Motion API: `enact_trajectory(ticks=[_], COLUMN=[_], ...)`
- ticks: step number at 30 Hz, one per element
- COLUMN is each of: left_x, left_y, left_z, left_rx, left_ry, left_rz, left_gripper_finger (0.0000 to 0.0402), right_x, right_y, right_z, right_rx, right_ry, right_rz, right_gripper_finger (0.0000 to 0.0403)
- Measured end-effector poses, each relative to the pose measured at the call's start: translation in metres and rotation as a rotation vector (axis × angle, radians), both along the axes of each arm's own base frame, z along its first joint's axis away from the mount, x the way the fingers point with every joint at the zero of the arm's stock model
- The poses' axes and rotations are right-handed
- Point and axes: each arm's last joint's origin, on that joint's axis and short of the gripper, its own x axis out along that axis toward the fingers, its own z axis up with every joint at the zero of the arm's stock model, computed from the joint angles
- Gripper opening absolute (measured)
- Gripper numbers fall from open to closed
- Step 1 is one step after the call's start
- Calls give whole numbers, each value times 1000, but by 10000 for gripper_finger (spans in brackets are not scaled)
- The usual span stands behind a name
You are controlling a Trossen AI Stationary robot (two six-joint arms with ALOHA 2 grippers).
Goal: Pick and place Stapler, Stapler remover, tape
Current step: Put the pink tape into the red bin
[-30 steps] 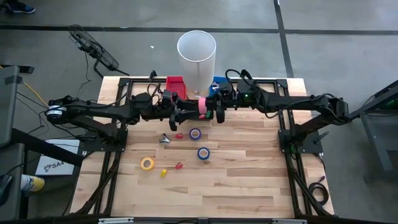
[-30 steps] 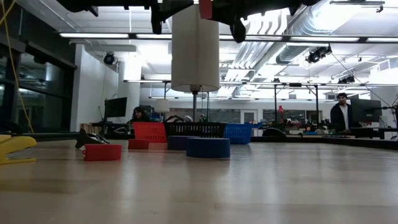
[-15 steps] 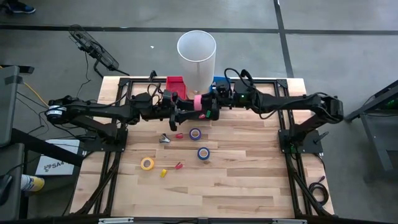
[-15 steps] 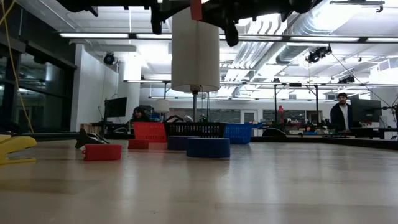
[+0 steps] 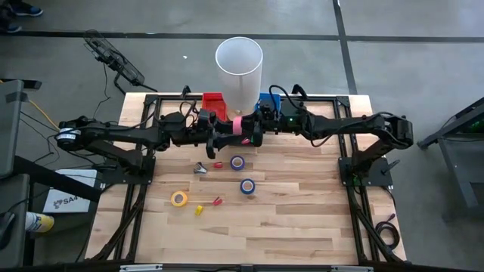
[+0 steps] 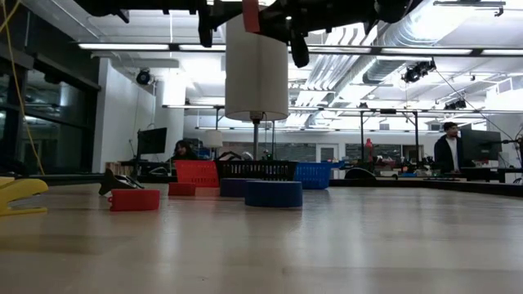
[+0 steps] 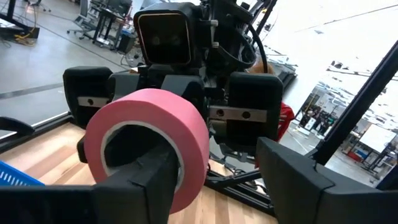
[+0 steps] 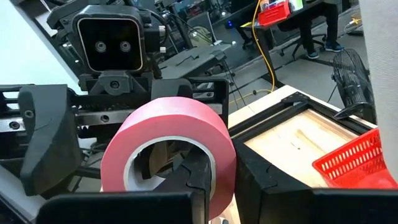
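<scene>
Mid-air handover of the pink tape roll (image 5: pixel 237 124), near the far edge of the bench (image 5: pixel 302 219), just in front of the red basket (image 5: pixel 213 100) and the white cylinder (image 5: pixel 239 64). Right gripper (image 5: pixel 249 132) carrying the roll: jaws closed on the roll's wall, one finger inside the core and the other outside, per the right wrist view (image 8: pixel 169 155), so roll pinched by its wall between the fingers. Left gripper (image 5: pixel 224 137) nose to nose with it, jaws partly open and straddling the roll, one finger (image 7: pixel 140 186) poking into the core, the other (image 7: pixel 292 180) clear on the outside; no firm pinch on the wall visible yet. Blue basket (image 5: pixel 266 101) behind the right wrist. Left on the bench: two blue tape rolls (image 5: pixel 237 162) (image 5: pixel 247 185) around the middle, yellow tape roll (image 5: pixel 179 199) nearer the left edge, small dark metal piece (image 5: pixel 200 168), likely the staple remover, plus small red (image 5: pixel 218 164) and yellow (image 5: pixel 200 210) bits too small to name. Step in hand, by judgement: transfer of pink tape from right to left, early in the task with most items still unplaced. Next move likely needs left jaws closed on the roll wall before right jaws open; risk of roll slipping off if right opens first. Then carry to a basket.
</scene>
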Motion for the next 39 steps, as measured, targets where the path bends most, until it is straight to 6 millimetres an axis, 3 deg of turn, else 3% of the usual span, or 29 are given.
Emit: enact_trajectory(ticks=[12, 18, 24, 29, 39], left_x=[0, 1, 1, 1, -16], left_y=[0, 0, -1, -1, 3], left_z=[-2, -3, -4, -4, -4], left_rx=[-13, -6, -3, 6, 13], left_ry=[21, 31, 37, 45, 170], left_rz=[-10, -19, -33, -23, 149], left_gripper_finger=[40, 37, 37, 37, 37], right_x=[0, 0, -1, -9, -40], right_y=[0, 0, 1, 2, 5], right_z=[-1, -1, -1, 4, 21], right_rx=[1, -6, 0, -18, -42], right_ry=[6, 8, 17, 53, 160], right_rz=[-5, 7, 67, 70, 69], right_gripper_finger=[30, 35, 117, 158, 164])
